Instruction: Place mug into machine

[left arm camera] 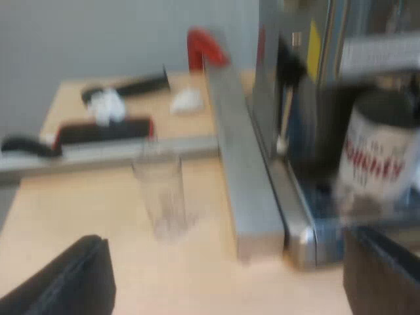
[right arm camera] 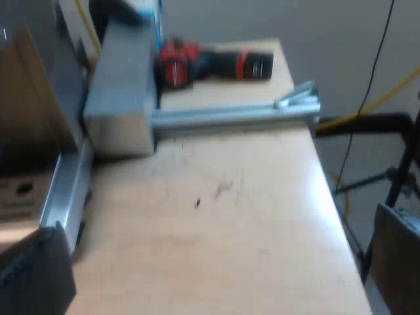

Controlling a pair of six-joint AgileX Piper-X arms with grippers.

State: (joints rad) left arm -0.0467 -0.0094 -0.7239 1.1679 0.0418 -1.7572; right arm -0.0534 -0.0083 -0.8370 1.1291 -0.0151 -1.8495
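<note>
A white mug [left arm camera: 377, 154] with red lettering stands in the front of the espresso machine [left arm camera: 295, 72], on its metal drip tray [left arm camera: 308, 226], with the dark brewing parts just above it. My left gripper [left arm camera: 223, 289] is open over the wooden table, a short way back from the tray and apart from the mug, with nothing between its black fingers [left arm camera: 65, 282]. My right gripper [right arm camera: 216, 275] is open too, above bare tabletop beside the machine's base [right arm camera: 62, 190], holding nothing.
A clear measuring glass [left arm camera: 161, 197] stands by a metal rail [left arm camera: 246, 177] that runs along the machine. Black and red tools [left arm camera: 98, 131] and white cloths [left arm camera: 108, 105] lie beyond it. A red and black tool [right arm camera: 210, 62] lies behind another rail [right arm camera: 230, 115]. The table's edge [right arm camera: 331, 197] drops off close by.
</note>
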